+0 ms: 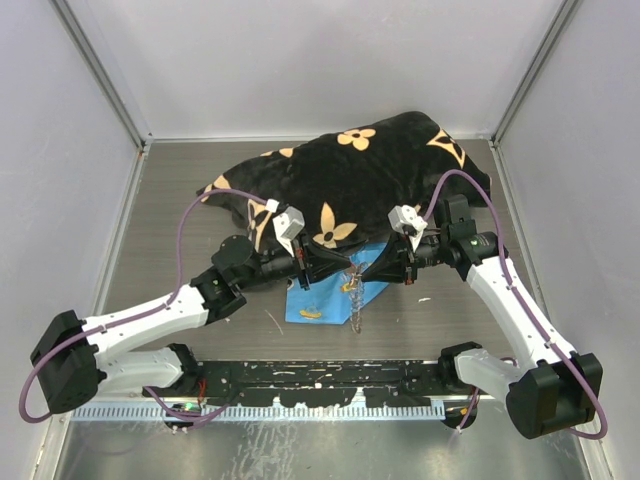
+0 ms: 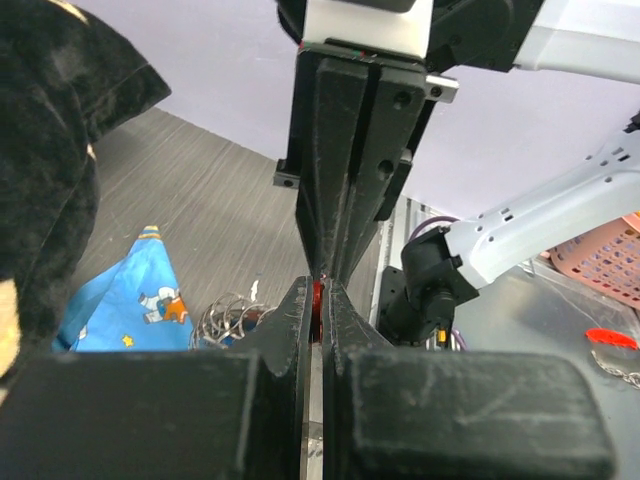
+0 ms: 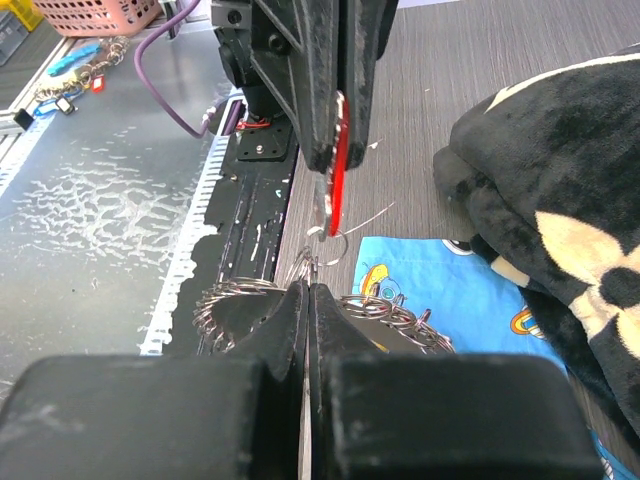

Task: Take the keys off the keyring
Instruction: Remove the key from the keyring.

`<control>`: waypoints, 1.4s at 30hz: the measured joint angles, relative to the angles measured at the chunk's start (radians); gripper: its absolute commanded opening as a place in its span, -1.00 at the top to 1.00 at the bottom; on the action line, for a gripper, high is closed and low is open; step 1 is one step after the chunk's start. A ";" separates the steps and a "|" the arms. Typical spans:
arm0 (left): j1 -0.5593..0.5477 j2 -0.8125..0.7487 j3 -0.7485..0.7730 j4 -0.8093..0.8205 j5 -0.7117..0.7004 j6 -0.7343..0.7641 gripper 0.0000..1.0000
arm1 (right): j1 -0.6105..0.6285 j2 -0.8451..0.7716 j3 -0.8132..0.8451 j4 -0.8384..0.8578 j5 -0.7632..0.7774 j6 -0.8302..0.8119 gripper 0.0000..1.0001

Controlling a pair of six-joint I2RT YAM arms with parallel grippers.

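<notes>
left pincer (image 2: 318, 292): clamped on the red key (image 3: 338, 178) | right pincer (image 3: 308, 292): pinched tight on the keyring (image 3: 238, 300) | keyring: hangs between the two meeting tips, high above the blue cloth (image 1: 318, 305) on the table (image 1: 170, 210)

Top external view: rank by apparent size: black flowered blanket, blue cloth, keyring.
1. black flowered blanket: by far the largest, a wide heap.
2. blue cloth: a small patch, partly covered.
3. keyring: smallest, a thin strand dangling over the cloth.
The gaps are large, so nearness to the camera does not change the order.
</notes>
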 measured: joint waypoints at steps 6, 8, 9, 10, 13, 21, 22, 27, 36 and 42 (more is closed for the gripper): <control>0.005 0.001 -0.038 -0.001 -0.042 0.010 1.00 | 0.000 -0.001 0.000 0.000 0.000 0.000 0.99; 0.005 0.009 -0.043 0.000 -0.052 0.010 1.00 | 0.000 -0.005 0.000 0.000 0.001 0.000 0.99; 0.005 0.012 -0.045 0.000 -0.055 0.010 0.99 | 0.000 -0.006 0.000 0.000 0.001 0.000 0.99; 0.005 0.013 -0.050 0.000 -0.058 0.010 0.97 | 0.000 -0.007 0.000 0.000 0.001 0.000 0.99; 0.005 0.013 -0.061 0.005 -0.064 0.008 0.80 | 0.000 -0.007 0.000 0.000 0.005 0.000 0.99; 0.012 -0.019 -0.132 0.001 -0.103 -0.022 0.07 | 0.000 -0.007 0.000 0.000 0.005 0.000 0.99; 0.013 -0.034 -0.142 -0.003 -0.109 -0.027 0.03 | 0.000 -0.007 0.000 0.000 0.005 0.000 0.99; 0.013 -0.127 -0.170 -0.025 -0.126 -0.059 -0.05 | 0.000 -0.007 -0.003 0.000 0.005 0.000 0.99; 0.013 -0.155 -0.170 -0.024 -0.077 -0.167 0.02 | 0.000 -0.019 -0.005 -0.001 0.005 -0.002 0.99; 0.013 -0.137 -0.169 -0.025 -0.065 -0.193 0.27 | 0.000 -0.020 -0.005 -0.023 0.006 -0.035 0.99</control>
